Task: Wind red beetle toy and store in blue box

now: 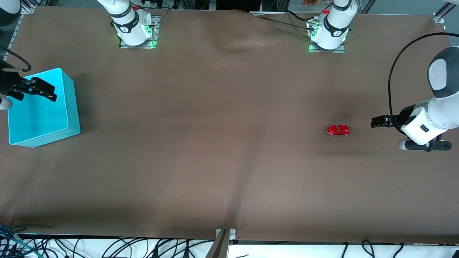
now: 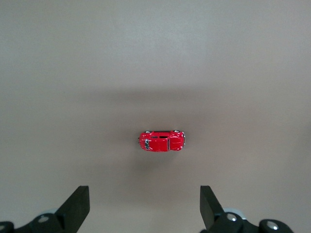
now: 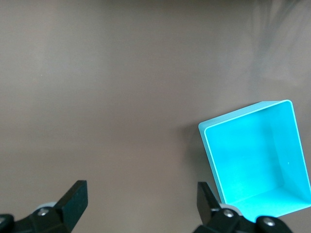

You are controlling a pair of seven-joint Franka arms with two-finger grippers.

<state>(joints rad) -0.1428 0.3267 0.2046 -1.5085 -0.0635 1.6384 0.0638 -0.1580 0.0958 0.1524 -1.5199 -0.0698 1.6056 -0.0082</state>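
Observation:
The red beetle toy (image 1: 338, 129) stands on its wheels on the brown cloth, toward the left arm's end of the table. In the left wrist view the toy (image 2: 162, 141) sits ahead of my open left gripper (image 2: 145, 204), apart from both fingers. That left gripper (image 1: 376, 122) hovers over the cloth beside the toy, empty. The blue box (image 1: 73, 107) stands open-topped and empty at the right arm's end. My right gripper (image 1: 48, 93) hangs open over the box's rim, holding nothing. From the right wrist, the box (image 3: 257, 155) lies beside the right gripper (image 3: 142, 199).
A brown cloth (image 1: 215, 143) covers the whole table, with a raised wrinkle (image 1: 236, 39) between the two arm bases. Cables (image 1: 107, 247) and a metal bracket (image 1: 224, 238) run along the edge nearest the front camera.

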